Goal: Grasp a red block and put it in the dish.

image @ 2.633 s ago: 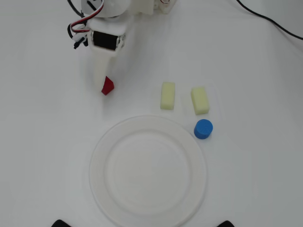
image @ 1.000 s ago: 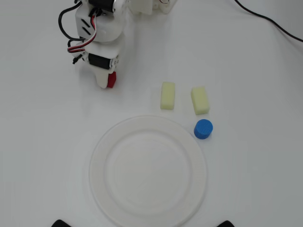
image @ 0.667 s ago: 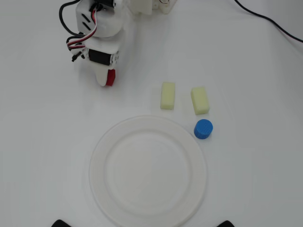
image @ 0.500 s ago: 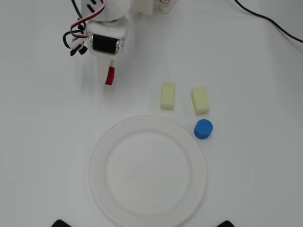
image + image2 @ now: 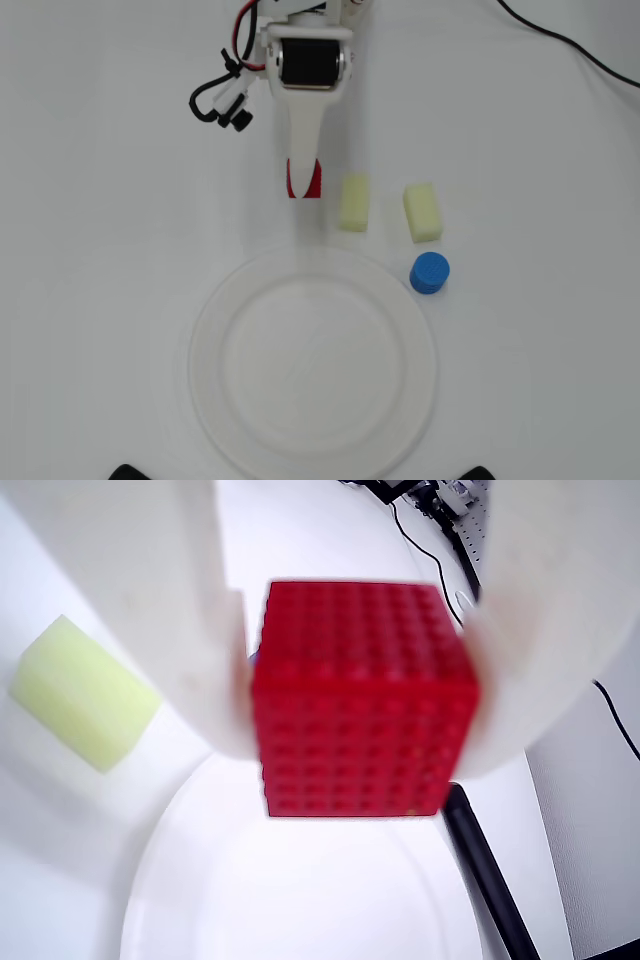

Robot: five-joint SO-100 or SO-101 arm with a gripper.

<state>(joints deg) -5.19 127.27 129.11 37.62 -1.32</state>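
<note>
Gripper (image 5: 303, 183) pinching the block (image 5: 303, 181) between its two white fingers, seen in the overhead view just above the dish (image 5: 220, 300) rim's upper edge, beside and left of the left yellow block (image 5: 354, 203). Block mostly hidden there under the long white finger (image 5: 303, 135), only a red sliver showing at the tip. Arm reaching down the picture from the top edge, finger pointing straight toward the dish.

In the wrist view, block (image 5: 362, 700) filling the centre, clamped on its left and right sides by the fingers (image 5: 150, 600), a finely studded face turned to the camera. Cube-shaped, so no long axis to tell; edges sitting nearly square to the frame, tilted only slightly. Below it, the dish (image 5: 200, 880) curving across the lower part of the view; block held above, not resting on it. Yellow block (image 5: 85, 695) at the left of the wrist view, lying on the table, long axis slanting from upper left to lower right.

In the overhead view, second yellow block (image 5: 422, 211) right of the first, both long axes running roughly up and down the picture. Blue cylinder (image 5: 430, 272) just beside the dish's upper right rim. Black cable (image 5: 570, 40) across the top right corner
</note>
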